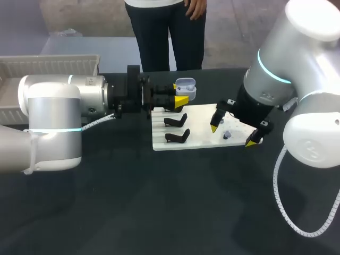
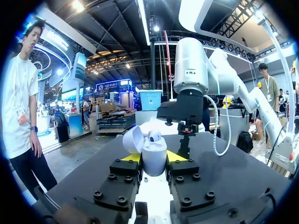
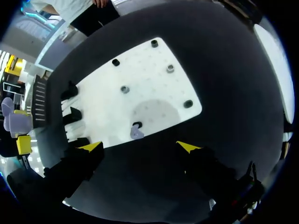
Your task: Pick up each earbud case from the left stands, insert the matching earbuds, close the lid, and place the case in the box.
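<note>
Now my left gripper [image 2: 153, 157] clamps the open earbud case [image 2: 155, 148] by its light, smooth body, with the arm level at the far side of the white board [image 1: 199, 119]. My right gripper [image 3: 140, 148] hangs spread wide, pointing down over a tiny, slippery earbud [image 3: 137, 133]. I judge it is best pinched gently by its sides.

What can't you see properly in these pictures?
- Inside the earbud case: in the left wrist view its rim hides the wells. Only one seated earbud pokes out.
- Inside the box: in the head view its wall and the left arm cover it, and the picture's edge cuts it off.
- The loose earbud on the white board: too small in the right wrist view to tell which side it is.
</note>
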Controlling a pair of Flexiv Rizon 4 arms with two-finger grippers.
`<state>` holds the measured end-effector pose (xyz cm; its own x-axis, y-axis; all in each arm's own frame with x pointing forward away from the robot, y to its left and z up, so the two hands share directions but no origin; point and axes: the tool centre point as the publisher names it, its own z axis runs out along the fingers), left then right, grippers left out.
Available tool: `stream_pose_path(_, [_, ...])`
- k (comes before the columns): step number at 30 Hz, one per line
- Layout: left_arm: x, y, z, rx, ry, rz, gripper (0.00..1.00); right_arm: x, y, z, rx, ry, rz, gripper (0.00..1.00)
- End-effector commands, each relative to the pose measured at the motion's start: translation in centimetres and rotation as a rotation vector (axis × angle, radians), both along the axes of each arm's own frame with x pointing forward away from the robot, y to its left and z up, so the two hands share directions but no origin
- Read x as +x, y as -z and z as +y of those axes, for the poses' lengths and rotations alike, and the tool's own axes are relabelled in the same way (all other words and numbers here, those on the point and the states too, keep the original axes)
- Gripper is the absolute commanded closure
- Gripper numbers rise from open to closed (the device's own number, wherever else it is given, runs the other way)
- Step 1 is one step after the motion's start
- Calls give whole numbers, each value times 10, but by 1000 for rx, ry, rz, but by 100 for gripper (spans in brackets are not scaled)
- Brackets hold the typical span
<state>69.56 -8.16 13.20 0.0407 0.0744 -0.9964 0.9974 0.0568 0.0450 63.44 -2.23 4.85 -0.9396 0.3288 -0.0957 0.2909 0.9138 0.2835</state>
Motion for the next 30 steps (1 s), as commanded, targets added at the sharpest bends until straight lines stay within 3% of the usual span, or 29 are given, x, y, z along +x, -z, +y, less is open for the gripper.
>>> stream_pose_path(1, [-1,0,-1,-1,-6,-2,100,5,4,2,7,-1,-1,0])
stream_pose_path(7, [-1,0,-1,-1,-6,-2,100,9,9,4,37,18,7,4])
stream_pose_path(10, [-1,0,-1,-1,-6,-2,100,11,9,5,40,27,-3,15])
stream_pose_path(12, [-1,0,-1,-1,-6,-2,100,12,10,6,50,34,-2,33])
stream_pose_path(14, [-1,0,-1,-1,-6,-2,100,13,11,6,53,36,-1,37])
stream_pose_path(19, [-1,0,-1,-1,-6,-2,100,14,14,8,59,36,8,35])
stream_pose_path(24, [-1,0,-1,-1,-6,-2,100,14,15,9,64,39,10,49])
stream_pose_path(30, [-1,0,-1,-1,-6,-2,100,16,16,8,67,44,10,51])
